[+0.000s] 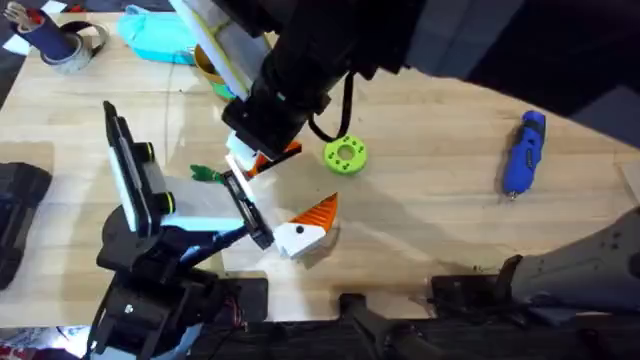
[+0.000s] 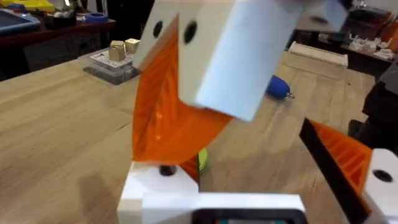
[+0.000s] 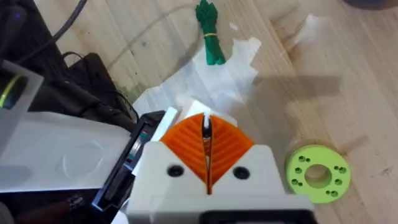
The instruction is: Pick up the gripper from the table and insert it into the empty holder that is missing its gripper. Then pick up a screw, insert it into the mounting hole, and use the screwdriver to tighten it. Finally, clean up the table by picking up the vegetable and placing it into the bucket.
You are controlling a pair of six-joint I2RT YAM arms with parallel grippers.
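**Right arm over left gripper mount; fingers pressed together**

Table (image 1: pixel 440 220): light wood. Right arm reaches across the middle, large and dark under the overhead camera. Right gripper (image 3: pixel 207 163): orange pads closed flat against each other, nothing visibly between them, above the white mount. Left gripper (image 2: pixel 273 140): one near finger (image 2: pixel 199 68) and one far finger spread wide apart, empty. Screwdriver (image 1: pixel 523 152) lies far right, well apart. Bucket (image 1: pixel 208 62) at rear (mostly hidden by the arm). Lime disc (image 1: pixel 345 154) mid-table. Vegetable (image 1: pixel 206 174) lies near the left arm.
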